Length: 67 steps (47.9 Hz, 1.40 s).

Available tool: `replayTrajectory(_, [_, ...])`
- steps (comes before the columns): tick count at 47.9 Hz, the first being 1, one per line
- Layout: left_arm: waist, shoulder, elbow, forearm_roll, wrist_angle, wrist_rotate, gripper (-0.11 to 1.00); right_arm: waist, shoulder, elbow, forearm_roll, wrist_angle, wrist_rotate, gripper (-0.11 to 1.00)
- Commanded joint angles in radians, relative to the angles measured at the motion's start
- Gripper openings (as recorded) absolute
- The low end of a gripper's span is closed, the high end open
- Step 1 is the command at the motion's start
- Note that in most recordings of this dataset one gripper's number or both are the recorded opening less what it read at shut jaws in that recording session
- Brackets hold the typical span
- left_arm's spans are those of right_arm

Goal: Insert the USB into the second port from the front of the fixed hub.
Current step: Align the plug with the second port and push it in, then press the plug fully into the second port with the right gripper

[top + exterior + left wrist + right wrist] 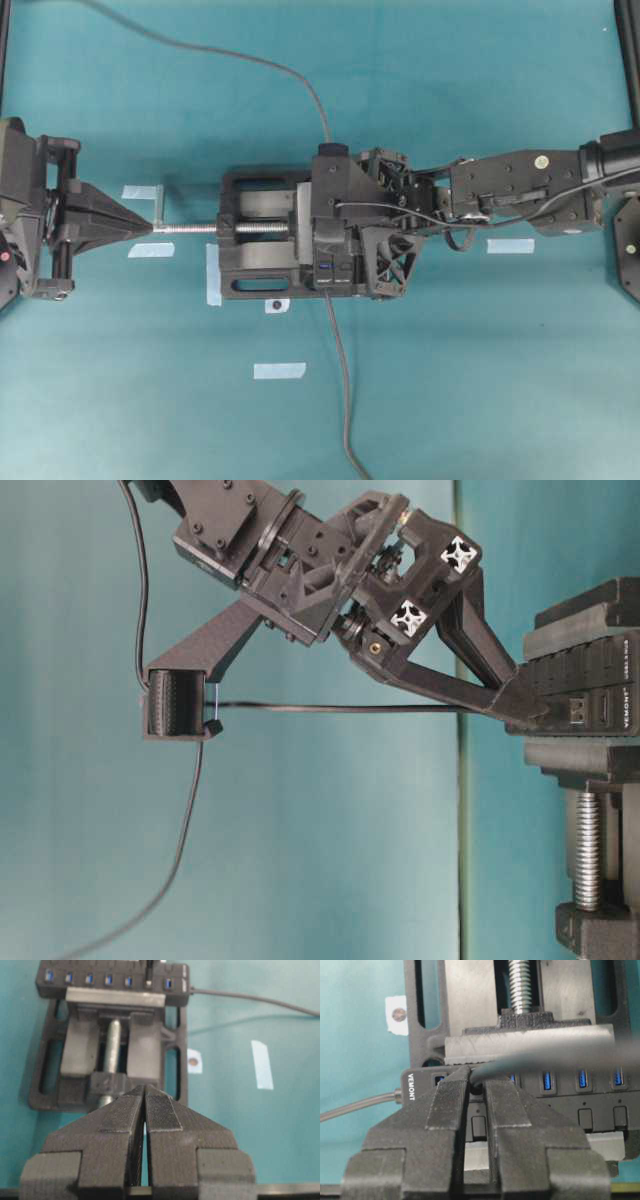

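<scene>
Here, right gripper (476, 1091) pinching USB (476, 1087) at fixed hub (600, 1105) edge, left gripper (145, 1110) closed

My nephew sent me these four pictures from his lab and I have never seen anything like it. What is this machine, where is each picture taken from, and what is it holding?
It is a robot with two arms, each ending in a two-fingered gripper. One picture looks straight down on the teal table, one looks from table level, and two come from cameras on the wrists.

In the middle sits a black vise with a silver screw. It clamps the fixed hub, a long black bar with a row of blue ports. A few strips of pale tape lie on the table.

The right gripper is shut on the USB, a small black plug on a thin grey cable, pressing it at the hub near its end. The left gripper is shut, holds nothing, and rests near the tip of the screw.
</scene>
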Motion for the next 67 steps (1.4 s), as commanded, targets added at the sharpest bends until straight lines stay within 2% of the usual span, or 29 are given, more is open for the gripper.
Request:
replayTrajectory(1, [0.002,0.003,-0.009,0.002,-0.017,-0.002,0.00,0.003,-0.008,-0.008,0.000,0.011,-0.003,0.04])
replayTrajectory(67, [0.006,0.003,-0.008,0.002,-0.020,-0.003,0.00,0.011,0.040,-0.011,0.002,0.051,-0.003,0.04])
